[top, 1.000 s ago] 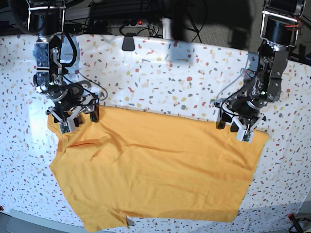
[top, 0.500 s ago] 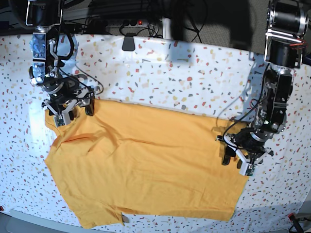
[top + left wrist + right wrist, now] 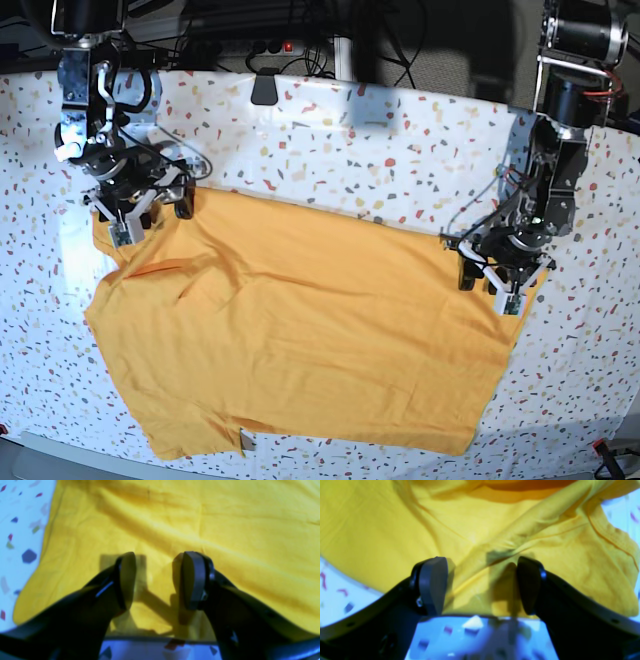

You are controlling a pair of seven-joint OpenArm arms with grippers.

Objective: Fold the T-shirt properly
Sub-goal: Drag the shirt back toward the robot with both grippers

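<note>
Bright overhead light falls evenly on the table (image 3: 330,150), with glare near its left edge. Both wrist views are soft and blurred; fingers (image 3: 192,580) cast sharp shadows on the T-shirt (image 3: 225,530).

Both wrist views are blurred, with the T-shirt (image 3: 225,542) cut off at 12 o'clock. In the base view, the tabletop (image 3: 400,150) is cropped at 6 o'clock and a dark clip (image 3: 264,88) is indistinct.

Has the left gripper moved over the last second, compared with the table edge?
Yes. The left gripper dipped toward the table's near edge, then came back up, ending slightly lower over the T-shirt.
</note>
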